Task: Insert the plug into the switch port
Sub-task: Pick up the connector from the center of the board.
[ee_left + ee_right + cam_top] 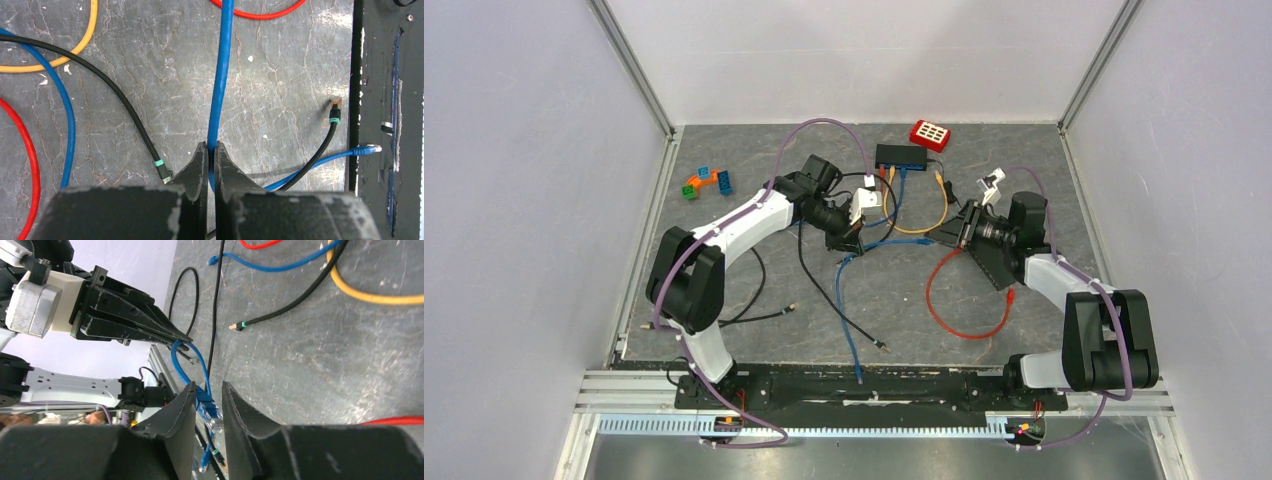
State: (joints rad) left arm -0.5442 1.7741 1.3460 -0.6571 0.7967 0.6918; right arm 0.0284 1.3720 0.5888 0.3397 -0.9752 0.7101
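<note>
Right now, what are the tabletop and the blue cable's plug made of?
Tabletop: looks like dark grey slate-patterned mat or laminate, pale veins, slight sheen; real stone unclear. Plug: clear translucent plastic tip, glossy, with a blue moulded boot.

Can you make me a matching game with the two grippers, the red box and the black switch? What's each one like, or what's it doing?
1. left gripper
2. right gripper
3. red box
4. black switch

A. cables plugged into it
B. around the blue plug
C. shut on the blue cable
D. white squares on top

Pairs: 1-C, 2-B, 3-D, 4-A
</note>
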